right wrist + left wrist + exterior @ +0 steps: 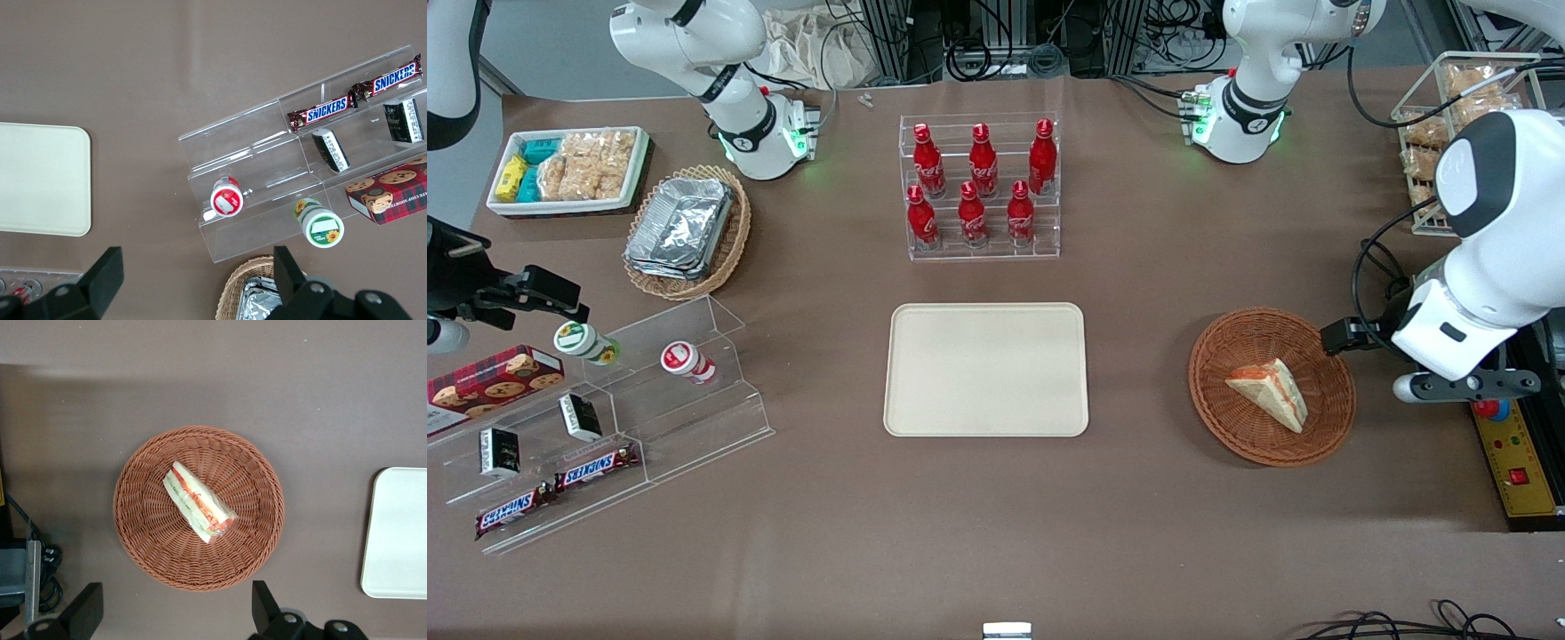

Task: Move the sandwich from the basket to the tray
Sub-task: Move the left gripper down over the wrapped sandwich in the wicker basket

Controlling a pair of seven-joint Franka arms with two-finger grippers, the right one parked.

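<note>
The small triangle sandwich (1270,391) of white bread, with orange and green filling in clear wrap, lies in the middle of the round reddish-brown wicker basket (1232,427). The basket sits near the working arm's end of the desk, about midway between the front and back edges. The big flat cream tray (985,369) with rounded corners waits empty at the middle of the desk, well apart from the basket.

The left arm's gripper (175,613) hangs high above the basket, off to one side of it, and its two black fingers (85,608) are spread wide with nothing between them.

The job now is the grab. I think the claw should slide over the sandwich, turn so its fingers sit on the two long flat sides, and go down gently. Squeeze softly, because bread squashes and the wrap is slippery. Stop before touching the basket.
</note>
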